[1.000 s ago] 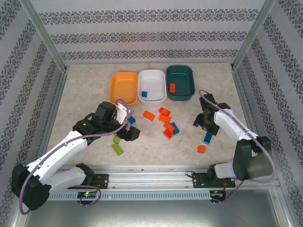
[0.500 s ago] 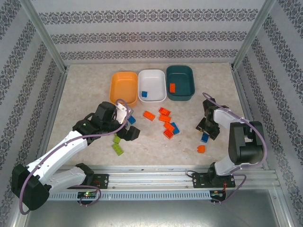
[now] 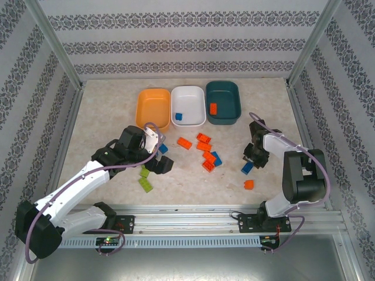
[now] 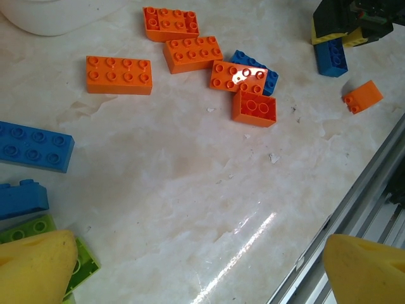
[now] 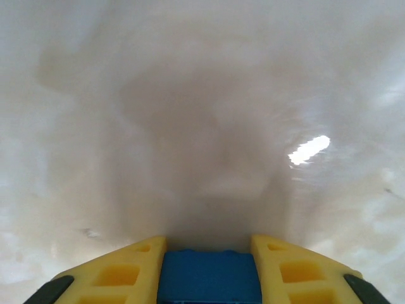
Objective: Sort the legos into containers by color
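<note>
Since the right pincer (image 5: 209,256) is pinching a blue brick (image 5: 209,282) right down by the marbled beige counter (image 3: 99,117), the closest loose thing is a small orange brick (image 3: 249,184) just on its near side. A studded orange-and-blue pile (image 3: 206,153) sits between it and the left pincer (image 4: 199,272). That one's spread wide, with lime bricks (image 4: 31,227) by one finger. Past both pincers sit three glossy rounded tubs: an orange tub (image 3: 153,111), a white tub (image 3: 188,96) with one blue piece (image 3: 178,116), and a teal tub (image 3: 227,93) with one orange piece (image 3: 213,108).
</note>
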{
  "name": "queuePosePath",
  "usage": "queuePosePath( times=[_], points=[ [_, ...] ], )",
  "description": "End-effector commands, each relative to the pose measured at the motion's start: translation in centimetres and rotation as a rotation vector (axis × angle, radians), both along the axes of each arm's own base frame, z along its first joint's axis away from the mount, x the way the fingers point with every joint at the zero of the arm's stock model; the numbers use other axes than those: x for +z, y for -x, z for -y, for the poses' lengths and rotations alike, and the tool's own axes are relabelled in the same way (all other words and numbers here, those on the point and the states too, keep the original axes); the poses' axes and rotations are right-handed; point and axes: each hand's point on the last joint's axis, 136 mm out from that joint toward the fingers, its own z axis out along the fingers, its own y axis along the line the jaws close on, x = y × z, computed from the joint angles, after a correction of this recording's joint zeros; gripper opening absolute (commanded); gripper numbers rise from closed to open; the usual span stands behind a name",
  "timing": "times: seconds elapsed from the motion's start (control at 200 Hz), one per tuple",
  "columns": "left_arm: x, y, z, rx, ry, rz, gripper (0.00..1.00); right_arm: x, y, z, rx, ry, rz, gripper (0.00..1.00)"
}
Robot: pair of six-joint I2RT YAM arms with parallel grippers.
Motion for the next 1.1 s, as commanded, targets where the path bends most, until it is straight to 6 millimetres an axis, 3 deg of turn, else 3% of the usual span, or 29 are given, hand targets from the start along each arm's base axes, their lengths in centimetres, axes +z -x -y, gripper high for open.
queuePosePath(
  times=[0.0, 0.24, 0.435, 0.55, 0.694, 0.809, 0.959, 1.094],
  points=[
    [-0.8, 0.5, -0.2, -0.016, -0.041, -0.013, 1.0, 2.1, -3.0, -1.9, 0.035, -0.062, 0.112, 0.27],
    [0.0, -0.6, -1.8, 0.056, -0.104, 0.068, 1.0, 8.6, -8.1, -6.2, 0.132, -0.142, 0.271, 0.27],
    [2.1, -1.5, -4.1, 0.16, -0.13, 0.207, 1.0, 14.8, -14.3, -12.3, 0.253, -0.213, 0.42, 0.27],
    [3.2, -1.7, -5.1, 0.203, -0.136, 0.268, 1.0, 17.3, -18.1, -16.7, 0.345, -0.238, 0.486, 0.27],
    [3.3, -1.9, -5.5, 0.221, -0.146, 0.289, 1.0, 16.7, -22.4, -21.2, 0.442, -0.224, 0.491, 0.27],
    [2.9, -2.0, -5.6, 0.221, -0.163, 0.276, 1.0, 14.2, -25.2, -23.7, 0.488, -0.199, 0.48, 0.27],
    [2.3, -2.1, -5.6, 0.219, -0.184, 0.26, 1.0, 10.9, -27.3, -25.3, 0.52, -0.17, 0.456, 0.27],
    [2.3, -2.1, -5.7, 0.22, -0.194, 0.261, 1.0, 8.5, -28.3, -25.5, 0.519, -0.139, 0.444, 0.28]
  ],
)
